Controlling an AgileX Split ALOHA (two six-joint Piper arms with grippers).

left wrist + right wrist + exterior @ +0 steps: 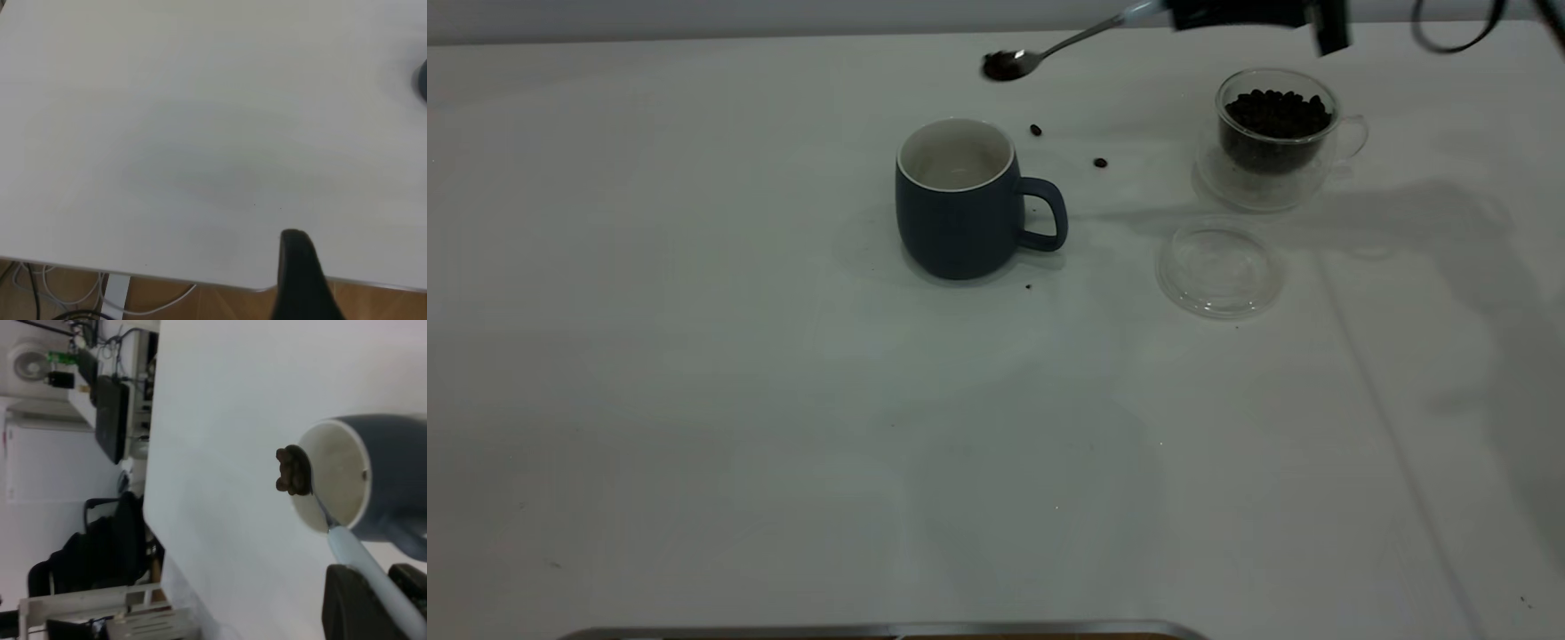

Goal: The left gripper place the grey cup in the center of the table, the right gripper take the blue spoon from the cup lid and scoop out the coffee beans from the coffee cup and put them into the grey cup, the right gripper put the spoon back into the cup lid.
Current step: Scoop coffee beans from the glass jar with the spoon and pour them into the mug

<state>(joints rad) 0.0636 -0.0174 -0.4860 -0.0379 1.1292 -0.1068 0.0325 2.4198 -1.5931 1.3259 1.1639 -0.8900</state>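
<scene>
The grey cup (960, 204) stands upright and empty near the table's middle, its handle towards the right. My right gripper (1183, 13) at the top edge is shut on the blue-handled spoon (1009, 64). The spoon's bowl, loaded with coffee beans, is in the air behind the cup. In the right wrist view the gripper (380, 600) grips the handle and the loaded spoon (293, 472) hangs over the cup's rim (363, 477). The glass coffee cup (1276, 124), full of beans, stands at the right, with the clear lid (1218, 267) in front of it. My left gripper (347, 287) is open over the table's edge.
Two loose beans (1035, 130) (1100, 163) lie on the white table between the cups, and a small crumb (1028, 286) lies by the grey cup. The table's edge (200, 283) shows in the left wrist view, with floor and cables below.
</scene>
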